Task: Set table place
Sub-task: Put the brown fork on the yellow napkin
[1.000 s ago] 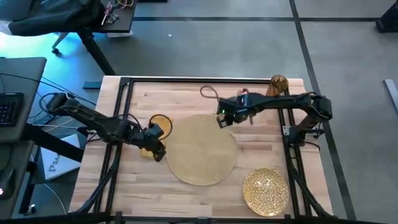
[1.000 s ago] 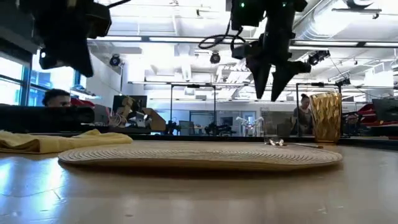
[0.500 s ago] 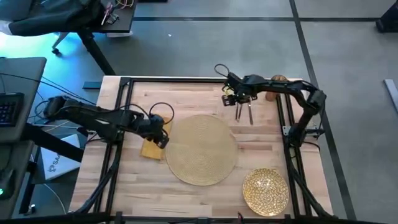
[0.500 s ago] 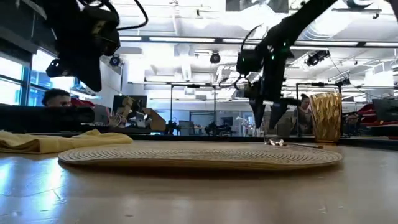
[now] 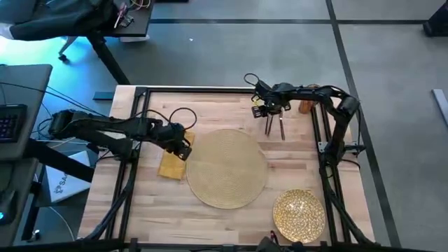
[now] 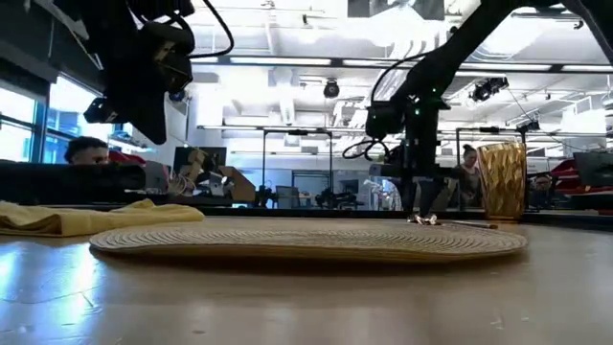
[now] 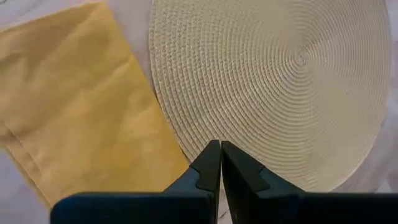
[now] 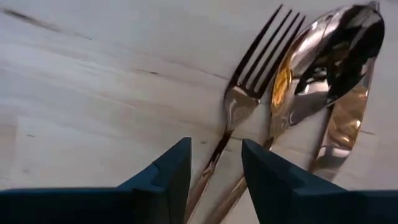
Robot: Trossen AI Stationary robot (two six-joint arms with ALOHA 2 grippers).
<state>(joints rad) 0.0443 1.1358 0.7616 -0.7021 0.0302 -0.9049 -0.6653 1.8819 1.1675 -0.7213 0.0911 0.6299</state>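
From above we see the placemat [image 5: 226,168] in the middle of the table [image 5: 294,164], the napkin [image 5: 171,164] just beside its left edge, the gold plate [image 5: 299,215] near the front right corner, the cutlery [image 5: 274,126] at the back, and the amber glass [image 5: 306,106] beyond it; the right gripper [image 5: 268,110] hangs over the cutlery handles, the left gripper [image 5: 183,148] over the napkin's inner edge. From table height we find the right gripper [image 6: 418,196] low, close to the cutlery [image 6: 428,219], with the glass [image 6: 503,181] nearby, so we judge a wide swing of the arm could tip it. Through the left wrist we see the fingers [image 7: 211,168] pressed together above the seam between the napkin [image 7: 81,118] and the placemat [image 7: 280,87]; a descent here could snag both. Through the right wrist the fingers [image 8: 171,171] stand narrowly apart around the fork [image 8: 239,112] handle, with the spoon [image 8: 323,68] touching beside it; we suspect a pinch may drag two pieces or let the thin handle slip.
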